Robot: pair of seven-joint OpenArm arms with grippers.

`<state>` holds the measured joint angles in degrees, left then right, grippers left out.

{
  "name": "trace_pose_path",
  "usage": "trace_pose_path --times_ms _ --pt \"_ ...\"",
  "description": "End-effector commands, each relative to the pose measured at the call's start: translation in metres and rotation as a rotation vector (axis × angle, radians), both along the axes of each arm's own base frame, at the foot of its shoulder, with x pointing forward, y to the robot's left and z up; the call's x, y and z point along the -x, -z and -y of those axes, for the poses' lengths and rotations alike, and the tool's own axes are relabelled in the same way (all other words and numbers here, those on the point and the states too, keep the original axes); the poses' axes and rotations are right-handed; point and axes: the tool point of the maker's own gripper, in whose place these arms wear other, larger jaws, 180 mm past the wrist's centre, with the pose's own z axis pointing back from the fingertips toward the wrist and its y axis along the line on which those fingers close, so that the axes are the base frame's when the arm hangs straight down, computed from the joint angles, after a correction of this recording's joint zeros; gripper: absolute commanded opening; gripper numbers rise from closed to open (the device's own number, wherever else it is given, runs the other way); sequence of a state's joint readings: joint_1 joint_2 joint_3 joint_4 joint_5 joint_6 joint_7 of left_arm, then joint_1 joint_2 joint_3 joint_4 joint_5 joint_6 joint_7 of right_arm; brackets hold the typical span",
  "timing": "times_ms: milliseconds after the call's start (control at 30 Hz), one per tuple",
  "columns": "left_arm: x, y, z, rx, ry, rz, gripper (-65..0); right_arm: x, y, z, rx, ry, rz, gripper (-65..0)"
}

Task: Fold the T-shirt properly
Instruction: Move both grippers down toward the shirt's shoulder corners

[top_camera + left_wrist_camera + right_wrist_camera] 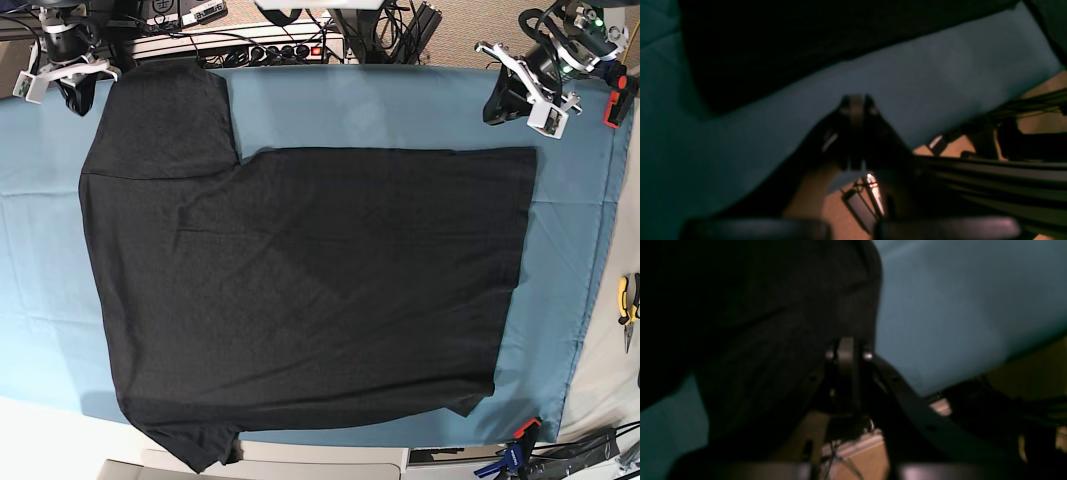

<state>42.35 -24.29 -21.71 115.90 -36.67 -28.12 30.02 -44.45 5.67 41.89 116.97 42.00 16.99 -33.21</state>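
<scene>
Base view: T-shirt [300,290] flat, apart from both arms' pressed-together fingers [497,103].
</scene>
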Motion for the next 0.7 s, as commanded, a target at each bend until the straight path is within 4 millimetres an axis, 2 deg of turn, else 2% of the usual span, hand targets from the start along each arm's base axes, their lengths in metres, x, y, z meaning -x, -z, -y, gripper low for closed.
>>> trace_pose_path --times_ms 0,167,267,367,500,667 --pt "-0.002 -0.008 0.002 0.011 0.011 0.027 -64.3 -0.004 -0.013 0.003 0.034 -0.005 0.044 -55.8" --pt "-0.002 -0.007 0.002 0.012 0.01 0.025 -55.4 -0.002 -0.013 0.003 0.026 0.029 0.071 -33.8" --pt "-0.002 -0.007 0.002 0.012 0.01 0.025 -53.9 0.0 -0.003 0.001 -0.061 0.089 0.047 -32.7" --pt "-0.001 -0.007 0.002 0.01 0.01 0.022 -53.9 0.0 0.002 -0.012 -0.16 0.119 0.079 -32.7" --pt "-0.001 -0.007 0.002 0.009 0.011 0.019 -53.9 0.0 0.011 -0.024 -0.206 0.123 0.076 -32.7" --pt "-0.001 -0.007 0.002 0.008 0.013 0.019 -53.9 0.004 0.032 -0.015 -0.235 0.185 0.047 -32.7"
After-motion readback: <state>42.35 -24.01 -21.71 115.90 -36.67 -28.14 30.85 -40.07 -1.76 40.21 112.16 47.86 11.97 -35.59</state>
